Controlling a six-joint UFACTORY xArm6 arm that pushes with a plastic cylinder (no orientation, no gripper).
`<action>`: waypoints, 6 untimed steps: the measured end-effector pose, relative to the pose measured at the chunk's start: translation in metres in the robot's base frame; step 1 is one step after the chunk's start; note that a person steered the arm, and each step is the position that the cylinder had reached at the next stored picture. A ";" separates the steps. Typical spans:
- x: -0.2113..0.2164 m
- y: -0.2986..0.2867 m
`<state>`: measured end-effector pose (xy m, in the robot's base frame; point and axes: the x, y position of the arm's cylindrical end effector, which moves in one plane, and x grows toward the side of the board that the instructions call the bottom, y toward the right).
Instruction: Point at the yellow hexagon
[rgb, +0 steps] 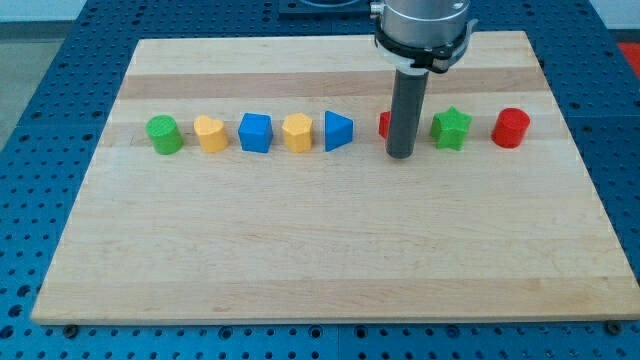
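Observation:
The yellow hexagon (297, 131) stands in a row of blocks across the upper part of the wooden board (330, 250). My tip (401, 155) rests on the board to the hexagon's right, well apart from it, just in front of a red block (384, 124) that the rod mostly hides. A blue triangular block (338, 131) lies between the hexagon and my tip.
The row also holds a green cylinder (164, 134), a yellow heart-like block (210, 132), a blue block (256, 132), a green star (451, 128) and a red cylinder (511, 127). A blue perforated table surrounds the board.

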<state>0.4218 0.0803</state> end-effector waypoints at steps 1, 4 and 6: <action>0.008 -0.001; 0.021 -0.101; -0.035 -0.104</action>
